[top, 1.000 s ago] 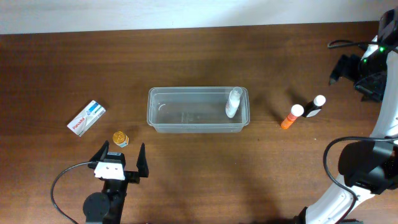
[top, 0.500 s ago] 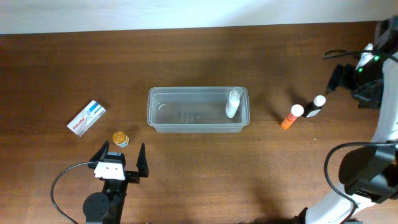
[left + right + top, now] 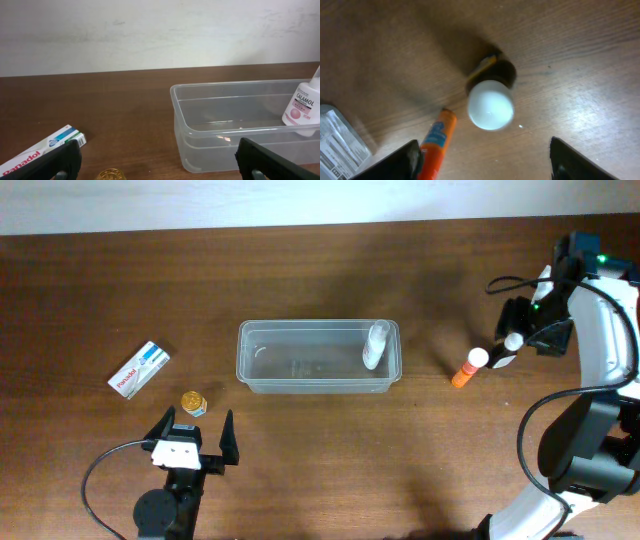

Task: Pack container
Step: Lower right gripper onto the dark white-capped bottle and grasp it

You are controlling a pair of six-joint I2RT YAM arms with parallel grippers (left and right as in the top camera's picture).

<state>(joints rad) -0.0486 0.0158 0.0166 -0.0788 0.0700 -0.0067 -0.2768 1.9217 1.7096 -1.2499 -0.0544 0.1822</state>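
The clear plastic container lies in the middle of the table, with a white Calamol bottle standing in its right end. In the left wrist view the container and that bottle are ahead to the right. A dark bottle with a white cap and an orange tube stand to the container's right. My right gripper hovers open over the dark bottle, with the orange tube by its left finger. My left gripper is open and empty at the front left.
A Panadol box lies at the left, also in the left wrist view. A small gold-lidded jar stands just ahead of my left gripper, its lid showing between the fingers. A black cable runs by the right arm.
My right arm has swung in from the far right edge, leftward and down, to just above the dark bottle. The left arm and all objects have not moved.
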